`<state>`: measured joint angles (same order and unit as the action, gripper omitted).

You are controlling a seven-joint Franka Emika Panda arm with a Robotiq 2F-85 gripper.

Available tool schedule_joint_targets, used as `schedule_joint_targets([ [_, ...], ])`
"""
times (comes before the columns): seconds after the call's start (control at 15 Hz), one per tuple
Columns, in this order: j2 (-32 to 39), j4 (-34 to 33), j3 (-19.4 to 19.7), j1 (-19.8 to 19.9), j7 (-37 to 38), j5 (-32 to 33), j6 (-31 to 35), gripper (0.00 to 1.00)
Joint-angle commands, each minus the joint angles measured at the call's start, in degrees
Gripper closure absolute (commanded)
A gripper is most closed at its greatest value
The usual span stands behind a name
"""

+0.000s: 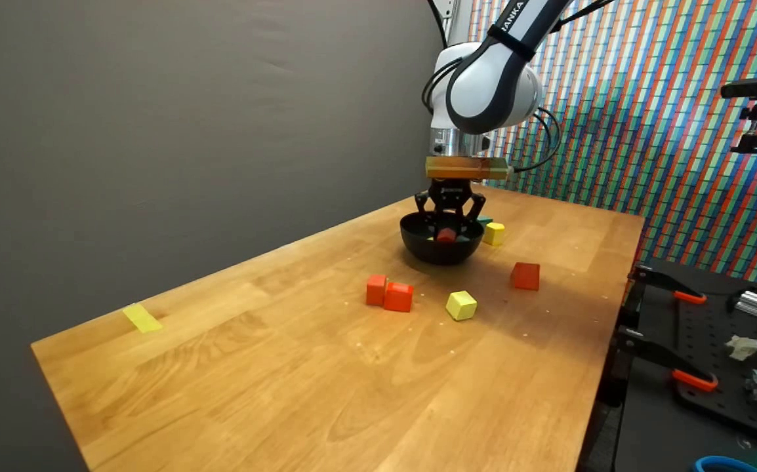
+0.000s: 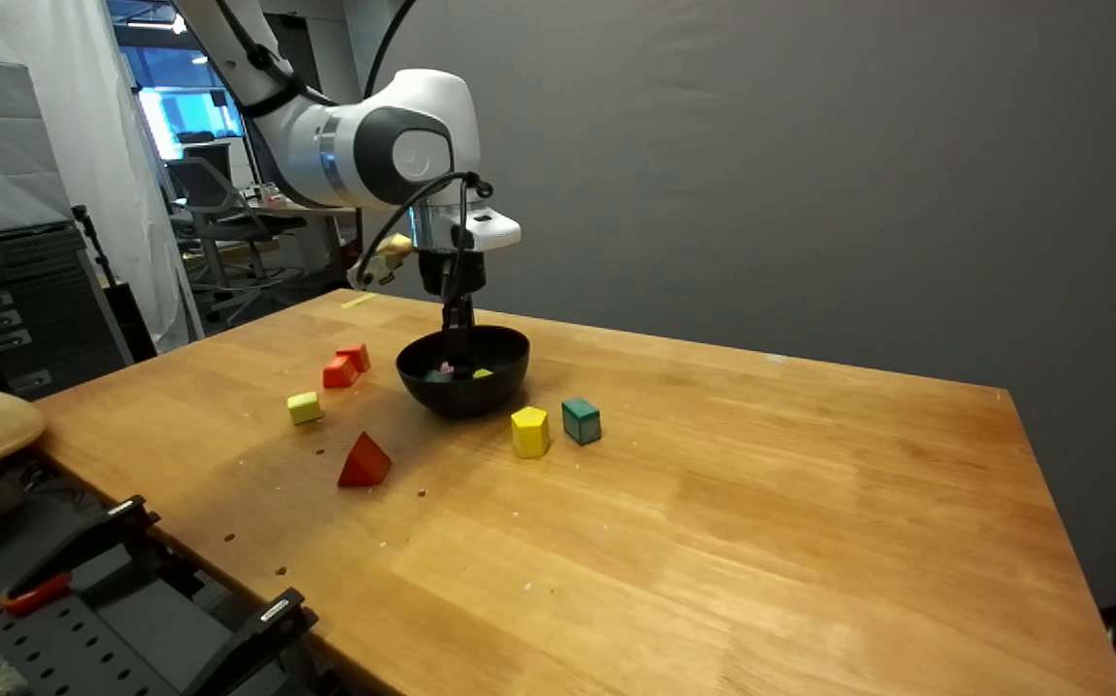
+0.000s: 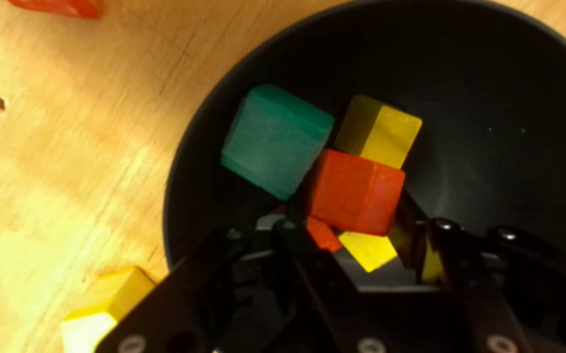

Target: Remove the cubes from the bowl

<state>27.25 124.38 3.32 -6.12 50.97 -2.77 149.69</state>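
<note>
Claw (image 3: 354,213), nearest, astride a red block (image 3: 356,193) in the bowl (image 3: 499,98); whether it is clenched on the block cannot be told. The block, flat-faced and crisp-edged, should prove light and stiff, best pinched across opposite sides. Just beyond: green block (image 3: 278,139) and yellow block (image 3: 393,137), likewise faceted; bowl smooth, black, round. Farther: grained wooden table (image 1: 286,393), then plain gray wall (image 1: 221,131).

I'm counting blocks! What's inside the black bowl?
In the bowl: a green block, a red block, a yellow block, plus a red bit and a yellow bit. The gripper covers part, so whatever's beneath can't be seen.
</note>
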Motion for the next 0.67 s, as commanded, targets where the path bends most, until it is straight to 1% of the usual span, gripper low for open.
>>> schedule_joint_targets([
  [0.0, -4.13, 0.60, 0.16, 0.06, -1.90, -1.68, -1.74, 0.81],
  [0.13, -7.19, 1.49, 0.80, -0.65, -1.30, -0.51, -1.39, 0.81],
  [0.27, -11.14, 3.45, 1.28, -2.37, -0.70, 2.46, 0.86, 0.81],
  [0.4, -12.83, 3.69, 1.34, -4.67, 0.47, 7.20, 4.04, 0.81],
  [0.6, -10.89, -0.25, -2.02, -5.59, -1.10, 6.62, 4.93, 0.81],
])
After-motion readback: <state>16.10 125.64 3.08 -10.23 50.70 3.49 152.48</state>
